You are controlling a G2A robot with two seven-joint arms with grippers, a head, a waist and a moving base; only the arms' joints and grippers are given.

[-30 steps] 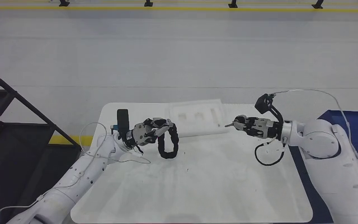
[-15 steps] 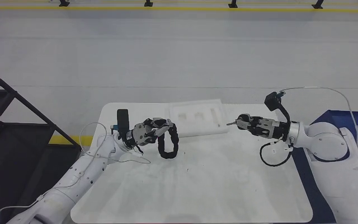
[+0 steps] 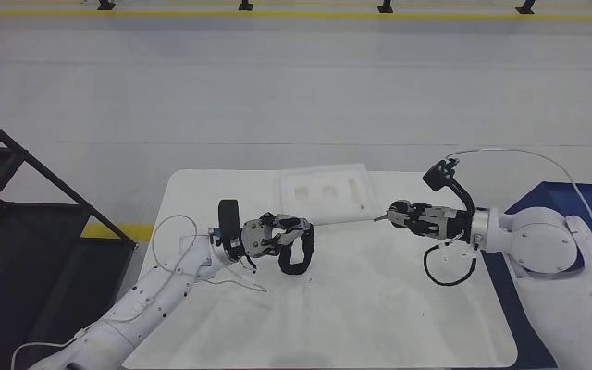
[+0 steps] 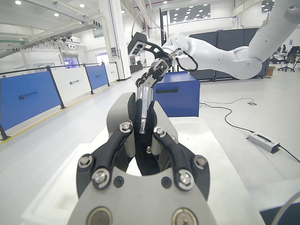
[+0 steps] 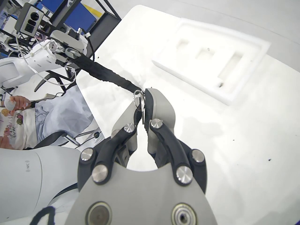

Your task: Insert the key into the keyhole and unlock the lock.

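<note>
My left gripper [image 3: 269, 232] is shut on the lock [image 3: 283, 225], whose black cable loop [image 3: 298, 255] hangs down over the white table. In the left wrist view the lock's chrome cylinder [image 4: 144, 97] stands upright between my fingers [image 4: 117, 115]. My right gripper [image 3: 397, 215] is shut on the small key [image 3: 378, 218], its tip pointing towards the lock across a gap. The right wrist view shows the key and its ring [image 5: 138, 99] pinched in the right gripper [image 5: 142, 108], with the lock's keyhole face [image 5: 53, 46] far off.
A white foam tray [image 3: 324, 194] with several recesses lies at the table's far edge, between the two arms. The table's [image 3: 370, 305] near half is bare. A black metal rack [image 3: 42, 180] stands off the table's left side.
My left arm has carried the lock rightwards and nearer to the table's middle. The right gripper with the key has kept about the same height and stayed pointing left.
</note>
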